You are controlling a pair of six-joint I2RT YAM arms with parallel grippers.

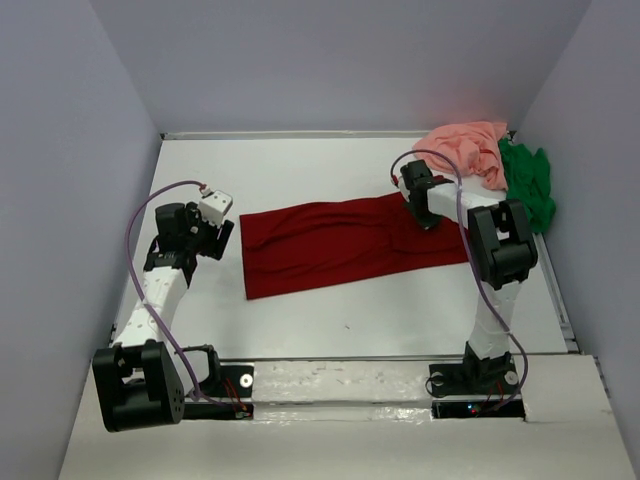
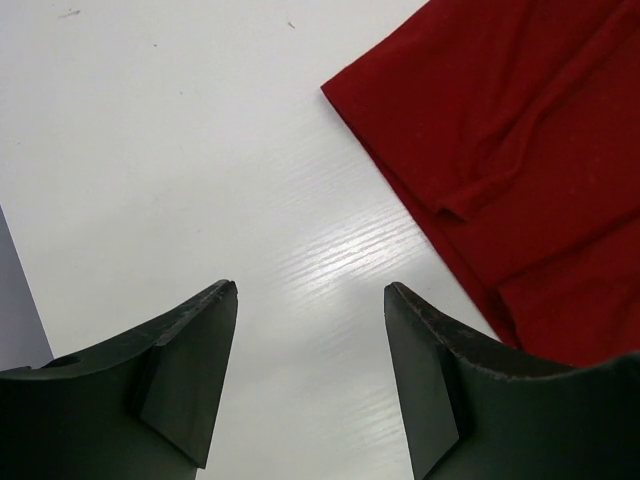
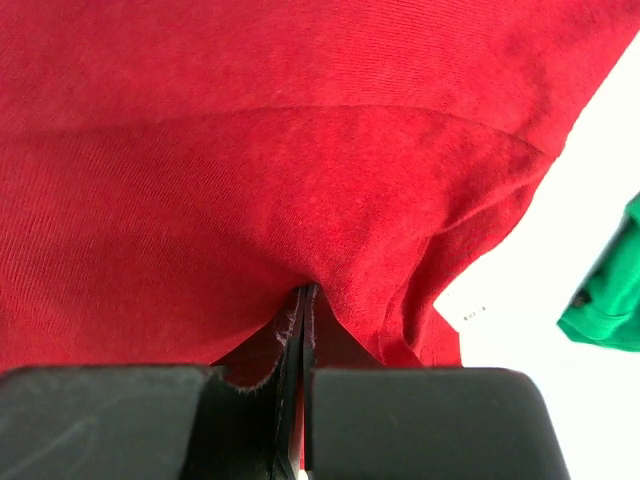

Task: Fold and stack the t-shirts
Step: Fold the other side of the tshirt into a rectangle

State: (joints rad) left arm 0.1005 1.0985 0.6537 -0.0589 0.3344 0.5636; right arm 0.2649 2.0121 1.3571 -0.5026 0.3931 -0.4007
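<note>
1. The red shirt [image 1: 350,245] lies flat mid-surface as a long strip. Its long axis runs left to right, with the right end angled a bit toward the back wall.
2. The right gripper [image 1: 425,220] is at the strip's right end. In the wrist view it's pinched tight on a bunched-up bit of red cloth [image 3: 250,150], with no gap showing between the fingers [image 3: 305,300].
3. The left gripper [image 1: 218,235] sits just off the strip's left end, fingers spread wide with nothing between them. In its wrist view it hangs over bare white surface [image 2: 200,150], and the shirt's corner [image 2: 520,150] lies ahead and off to its right, near but not touching.
4. So the key relation is that one arm has the right end and the free left end is right next to the left arm. My guess is the next move is either the left gripper sliding right to grab that end, or the right one carrying its end over along the long axis. Can't say which.
5. Count: three shirts, one of each colour. The pink shirt [image 1: 465,148] and green shirt [image 1: 528,180] are crumpled in the far right corner, touching each other, with pink partly on top of green. An edge of green [image 3: 605,300] peeks into the right wrist view.
6. Nothing is stacked yet, so I'd call this early on.
</note>
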